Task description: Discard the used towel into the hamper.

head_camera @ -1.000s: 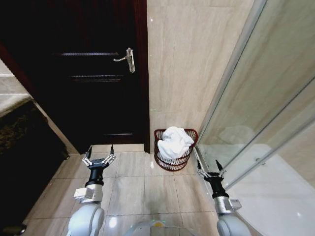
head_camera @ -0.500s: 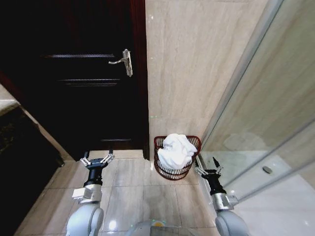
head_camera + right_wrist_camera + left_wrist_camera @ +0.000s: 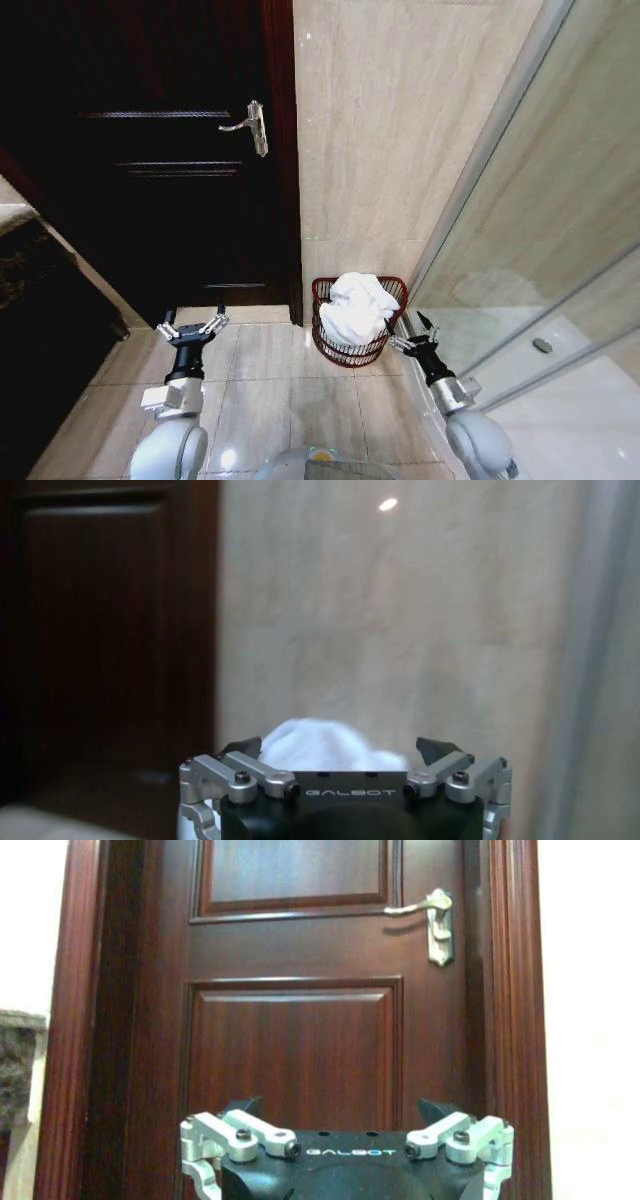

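Since the earlier frames the head camera has shifted, so door and wall are sitting differently in view; the R arm has swung in toward the hamper (image 3: 358,322), its tip now closer to the rim than before. L arm is holding roughly the same station.

Hamper: dark reddish-brown ribbed basket, standing upright on the tiled floor (image 3: 270,390), against the beige wall (image 3: 390,130), just right of the dark wood door (image 3: 170,170) frame and left of the glass shower partition (image 3: 560,230).

Towel (image 3: 355,308): white, crumpled, lying inside the hamper and heaping above its rim. In the R wrist view the towel (image 3: 315,744) is showing just beyond the fingertips, w/ wall behind.

Right gripper (image 3: 412,334): hovering just right of the hamper, near its rim, not touching; fingers spread, nothing between them. Same spread showing in the R wrist view (image 3: 345,747).

Left gripper (image 3: 188,328): hovering left of the hamper, well apart from it, in front of the door; fingers spread, empty. L wrist view (image 3: 342,1108) is facing the door panel, w/ silver lever handle (image 3: 432,915) above.
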Robot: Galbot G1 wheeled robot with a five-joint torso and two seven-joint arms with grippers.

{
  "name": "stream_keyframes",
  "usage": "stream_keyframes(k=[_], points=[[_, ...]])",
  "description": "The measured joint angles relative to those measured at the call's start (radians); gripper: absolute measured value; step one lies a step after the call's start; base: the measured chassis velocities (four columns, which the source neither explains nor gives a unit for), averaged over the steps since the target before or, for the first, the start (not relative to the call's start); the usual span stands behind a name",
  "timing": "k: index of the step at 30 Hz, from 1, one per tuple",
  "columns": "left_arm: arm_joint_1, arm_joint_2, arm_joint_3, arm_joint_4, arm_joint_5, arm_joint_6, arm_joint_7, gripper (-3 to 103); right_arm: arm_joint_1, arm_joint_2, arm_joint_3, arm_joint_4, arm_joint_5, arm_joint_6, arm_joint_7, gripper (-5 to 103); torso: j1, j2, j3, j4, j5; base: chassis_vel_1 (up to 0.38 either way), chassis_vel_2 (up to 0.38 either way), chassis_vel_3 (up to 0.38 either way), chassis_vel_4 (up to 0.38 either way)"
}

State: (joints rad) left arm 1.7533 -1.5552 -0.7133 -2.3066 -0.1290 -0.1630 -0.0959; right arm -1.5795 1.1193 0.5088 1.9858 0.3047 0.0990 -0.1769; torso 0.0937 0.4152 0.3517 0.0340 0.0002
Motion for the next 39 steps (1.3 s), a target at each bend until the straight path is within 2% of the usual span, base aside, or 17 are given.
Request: stream_keyframes(k=[2, 5, 6, 8, 9, 12, 16, 20, 35, 36, 37, 39], points=[[0.002, -0.003, -0.002, -0.004, -0.003, -0.002, 0.000, 100, 0.006, -0.016, -0.016, -0.002, 0.002, -0.021, -0.013, 100, 0.000, 0.000, 0.000, 0.0000, -0.0002, 0.000, 0.000, 0.000, 0.000], [0.006, -0.005, -0.008, -0.007, -0.012, -0.010, 0.000, 100, 0.035, -0.044, -0.042, -0.017, -0.009, -0.084, -0.096, 100, 0.000, 0.000, 0.000, 0.0000, -0.0001, 0.000, 0.000, 0.000, 0.000], [0.006, -0.005, -0.008, -0.007, -0.012, -0.010, 0.000, 100, 0.035, -0.044, -0.042, -0.017, -0.009, -0.084, -0.096, 100, 0.000, 0.000, 0.000, 0.0000, -0.0001, 0.000, 0.000, 0.000, 0.000], [0.008, -0.003, -0.013, -0.003, -0.020, -0.017, 0.000, 100, 0.066, -0.060, -0.055, -0.020, -0.016, -0.141, -0.176, 100, 0.000, 0.000, 0.000, -0.0002, -0.0002, 0.000, 0.000, 0.000, 0.000], [0.008, -0.003, -0.013, -0.003, -0.020, -0.017, 0.000, 100, 0.066, -0.060, -0.055, -0.020, -0.016, -0.141, -0.176, 100, 0.000, 0.000, 0.000, -0.0002, -0.0002, 0.000, 0.000, 0.000, 0.000], [0.010, 0.002, -0.013, 0.007, -0.023, -0.022, 0.002, 100, 0.138, -0.072, -0.077, -0.051, -0.014, -0.214, -0.247, 100, 0.000, 0.000, 0.000, 0.0001, -0.0002, 0.000, 0.000, 0.000, 0.000], [0.007, 0.007, -0.008, 0.019, -0.022, -0.024, 0.003, 100, 0.202, -0.073, -0.098, -0.092, -0.012, -0.258, -0.303, 100, 0.000, 0.000, 0.000, 0.0000, -0.0002, 0.000, 0.000, 0.000, 0.000], [0.000, 0.012, -0.006, 0.030, -0.020, -0.024, 0.004, 100, 0.268, -0.070, -0.136, -0.126, -0.003, -0.304, -0.321, 100, 0.000, 0.000, 0.000, -0.0001, -0.0002, 0.000, 0.000, 0.000, 0.000], [-0.014, 0.014, -0.010, 0.034, -0.027, -0.021, -0.003, 100, 0.384, -0.052, -0.201, -0.241, 0.020, -0.344, -0.282, 101, 0.000, 0.000, 0.000, 0.0000, -0.0002, 0.000, 0.000, 0.000, 0.000], [-0.014, 0.015, -0.011, 0.030, -0.028, -0.020, -0.004, 100, 0.383, -0.051, -0.201, -0.246, 0.024, -0.349, -0.277, 97, 0.000, 0.000, 0.000, -0.0001, -0.0003, 0.000, 0.000, 0.000, 0.000], [-0.014, 0.015, -0.011, 0.030, -0.028, -0.020, -0.004, 100, 0.383, -0.051, -0.201, -0.246, 0.024, -0.349, -0.277, 97, 0.000, 0.000, 0.000, -0.0001, -0.0003, 0.000, 0.000, 0.000, 0.000], [-0.015, 0.016, -0.012, 0.027, -0.029, -0.019, -0.004, 100, 0.382, -0.050, -0.200, -0.254, 0.028, -0.350, -0.273, 87, 0.000, 0.000, 0.000, -0.0001, -0.0002, 0.000, 0.000, 0.000, 0.000]])
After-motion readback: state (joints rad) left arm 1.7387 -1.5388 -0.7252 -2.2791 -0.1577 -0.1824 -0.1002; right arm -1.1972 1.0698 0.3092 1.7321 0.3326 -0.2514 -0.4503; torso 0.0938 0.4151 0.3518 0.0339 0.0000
